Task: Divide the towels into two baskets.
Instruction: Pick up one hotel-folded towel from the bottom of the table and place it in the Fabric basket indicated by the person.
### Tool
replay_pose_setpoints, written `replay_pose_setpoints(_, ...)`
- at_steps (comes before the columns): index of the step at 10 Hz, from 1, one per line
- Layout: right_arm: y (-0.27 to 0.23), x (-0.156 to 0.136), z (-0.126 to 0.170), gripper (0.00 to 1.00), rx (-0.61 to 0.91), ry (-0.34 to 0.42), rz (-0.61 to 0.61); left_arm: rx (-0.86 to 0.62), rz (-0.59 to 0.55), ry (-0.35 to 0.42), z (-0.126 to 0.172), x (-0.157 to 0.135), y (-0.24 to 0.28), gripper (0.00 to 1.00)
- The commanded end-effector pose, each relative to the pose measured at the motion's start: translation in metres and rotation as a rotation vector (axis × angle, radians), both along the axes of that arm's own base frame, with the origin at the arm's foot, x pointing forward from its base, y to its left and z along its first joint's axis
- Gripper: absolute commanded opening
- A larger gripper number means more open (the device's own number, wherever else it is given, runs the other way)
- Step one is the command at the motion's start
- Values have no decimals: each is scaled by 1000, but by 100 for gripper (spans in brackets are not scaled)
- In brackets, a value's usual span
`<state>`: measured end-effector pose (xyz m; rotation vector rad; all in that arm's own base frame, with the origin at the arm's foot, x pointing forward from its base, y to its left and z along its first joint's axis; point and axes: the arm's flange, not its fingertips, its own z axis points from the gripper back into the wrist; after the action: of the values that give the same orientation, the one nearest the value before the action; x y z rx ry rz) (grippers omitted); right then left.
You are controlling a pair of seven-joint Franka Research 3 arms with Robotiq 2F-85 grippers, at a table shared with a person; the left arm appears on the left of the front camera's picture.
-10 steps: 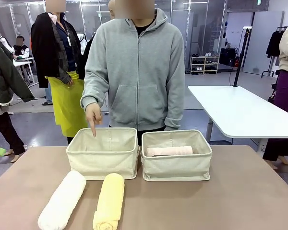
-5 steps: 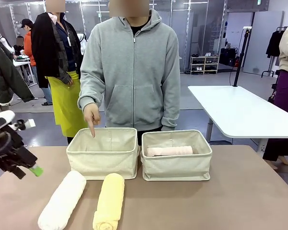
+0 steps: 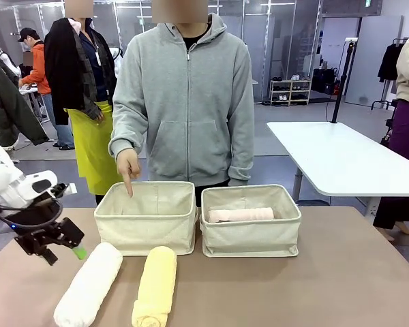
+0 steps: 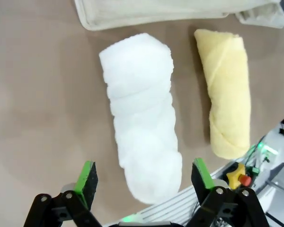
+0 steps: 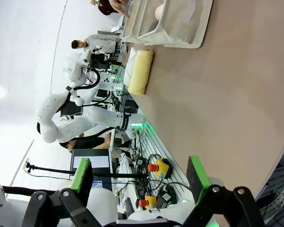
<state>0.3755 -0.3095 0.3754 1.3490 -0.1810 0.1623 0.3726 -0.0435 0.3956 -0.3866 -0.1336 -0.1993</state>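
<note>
My left gripper (image 3: 65, 253) hung with its fingers apart over the left side of the surface (image 3: 327, 286), just beside the far end of the white towel (image 3: 88, 286). That towel and the yellow towel (image 3: 155, 286) lay side by side, not touching, in front of the left basket (image 3: 146, 231), with their near ends close to my edge of the surface. The pink towel (image 3: 240, 215) lay in the right basket (image 3: 251, 238). From the yellow towel out to the right edge the surface was bare, my widest room. A person's hand (image 3: 127, 165) pointed down into the left basket from the far side.

The left wrist view gave me the bare strip between the two towels, and more bare surface on the white towel's other side. The right wrist view had the right gripper (image 5: 139, 172) spread wide, well apart from the yellow towel and the baskets.
</note>
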Motion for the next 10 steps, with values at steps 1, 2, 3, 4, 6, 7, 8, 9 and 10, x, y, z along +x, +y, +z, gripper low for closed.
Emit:
replay_pose_setpoints(1,4,-3,2,100,-5,1,-5,-17,30,7,-65,-75,-9,100)
replay_pose_setpoints(2,4,-3,2,100,-5,1,-5,-44,31,20,-72,-73,-14,100)
replay_pose_setpoints(3,4,-3,2,100,-5,1,-5,-41,20,33,-78,-73,-19,100)
replay_pose_setpoints(4,4,-3,2,100,-5,1,-5,-35,7,48,-85,-73,-24,100)
replay_pose_setpoints(6,4,-3,2,100,-5,1,-5,5,10,46,-99,-75,-32,100)
replay_pose_setpoints(7,4,-3,2,100,-5,1,-5,39,11,19,-102,-76,-33,100)
replay_pose_setpoints(8,4,-3,2,100,-5,1,-5,65,13,-6,-102,-76,-33,100)
replay_pose_setpoints(9,4,-3,2,100,-5,1,-5,82,37,-24,-101,-76,-31,100)
replay_pose_setpoints(10,4,-3,2,100,-5,1,-5,76,49,-22,-100,-76,-28,100)
